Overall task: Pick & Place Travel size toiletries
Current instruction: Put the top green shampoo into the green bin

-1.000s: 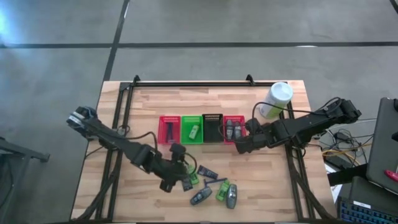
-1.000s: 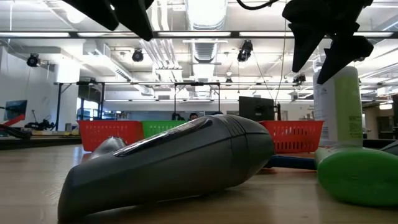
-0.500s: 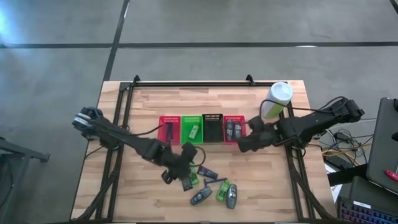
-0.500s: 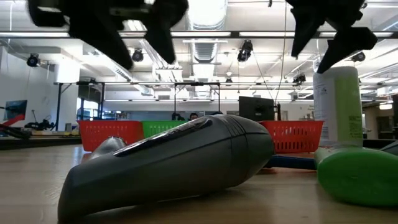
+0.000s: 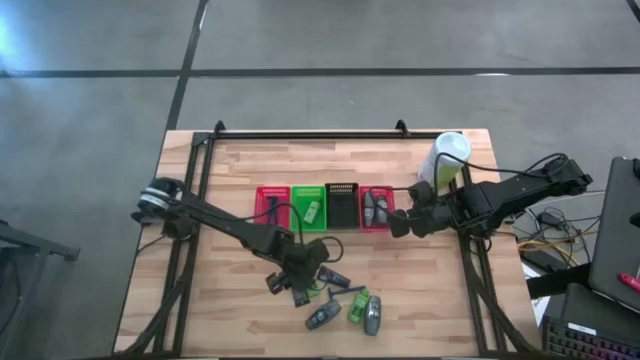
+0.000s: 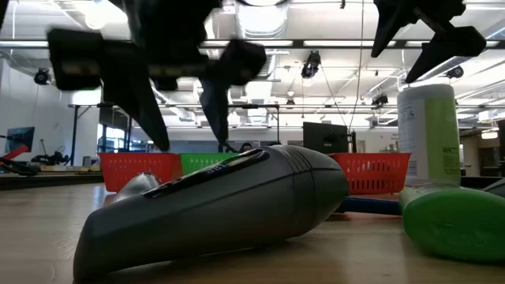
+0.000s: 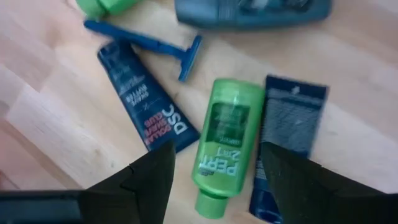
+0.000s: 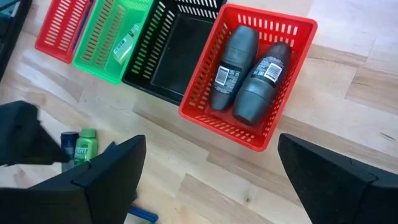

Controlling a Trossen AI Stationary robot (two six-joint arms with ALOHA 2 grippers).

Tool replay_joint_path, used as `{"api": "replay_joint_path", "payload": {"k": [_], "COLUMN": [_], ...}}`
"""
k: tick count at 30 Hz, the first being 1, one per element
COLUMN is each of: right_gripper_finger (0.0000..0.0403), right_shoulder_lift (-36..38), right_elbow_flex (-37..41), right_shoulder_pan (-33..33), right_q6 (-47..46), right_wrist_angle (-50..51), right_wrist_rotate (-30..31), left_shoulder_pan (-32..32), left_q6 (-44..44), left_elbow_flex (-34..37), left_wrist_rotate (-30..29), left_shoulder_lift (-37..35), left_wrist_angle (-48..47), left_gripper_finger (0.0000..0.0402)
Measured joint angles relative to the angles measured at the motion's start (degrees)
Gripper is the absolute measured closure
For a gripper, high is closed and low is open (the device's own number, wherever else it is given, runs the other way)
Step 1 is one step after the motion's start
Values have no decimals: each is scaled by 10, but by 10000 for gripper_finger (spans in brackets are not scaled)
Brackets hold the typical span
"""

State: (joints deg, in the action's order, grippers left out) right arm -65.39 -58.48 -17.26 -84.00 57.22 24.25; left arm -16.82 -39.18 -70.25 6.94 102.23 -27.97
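A: Where does the left gripper (image 7: 214,171) stand?

B: Part open, directly above the small green plastic bottle (image 7: 224,142) lying flat on the wooden bench (image 7: 50,118), between two dark blue tubes (image 7: 144,99).

A: Handling?

B: Probably light, smooth, prone to rolling. Grip across mid-body. Right gripper (image 8: 211,171) waits, wide, above the red mesh basket (image 8: 292,93).

Loose on the wood, close together: a bright green bottle (image 7: 221,146) lying flat, cap end nearest the wrist camera, flanked by two dark blue tubes — one (image 7: 146,102) angled, printed in white and red, the other (image 7: 283,140) just beside it. Beyond these, a thin blue razor (image 7: 152,45) and a dark grey-blue oval bottle (image 7: 252,11) on its side. In the red basket at the row's end, two grey oval bottles (image 8: 233,68) (image 8: 261,81) side by side, touching. In the green basket, one green packet (image 8: 126,42), tilted.
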Motion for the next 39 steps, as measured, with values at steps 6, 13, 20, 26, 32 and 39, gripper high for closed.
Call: {"api": "replay_joint_path", "payload": {"k": [6, 13, 20, 26, 32, 39], "right_gripper_finger": [39, 39, 39, 39, 39, 39], "right_shoulder_lift": [-8, -8, -8, -9, -11, -11], "right_elbow_flex": [1, 1, 3, 4, 6, 8], "right_shoulder_pan": [0, 0, 0, 0, 0, 0], "right_q6": [-1, -1, -1, -1, -7, -14], "right_wrist_angle": [-2, -4, -4, -4, -3, -2], "right_wrist_rotate": [0, 0, 0, 2, 4, 4], "left_shoulder_pan": [17, 38, 47, 50, 49, 49], "left_q6": [-14, -15, -14, -14, -10, -7], "left_elbow_flex": [-9, -10, -15, -17, -17, -17], "left_wrist_rotate": [52, 59, 74, 78, 86, 91], "left_shoulder_lift": [28, 35, 63, 70, 70, 70], "left_wrist_angle": [0, 0, -3, -5, -3, 0], "left_gripper_finger": [158, 158, 158, 160, 191, 233]}}
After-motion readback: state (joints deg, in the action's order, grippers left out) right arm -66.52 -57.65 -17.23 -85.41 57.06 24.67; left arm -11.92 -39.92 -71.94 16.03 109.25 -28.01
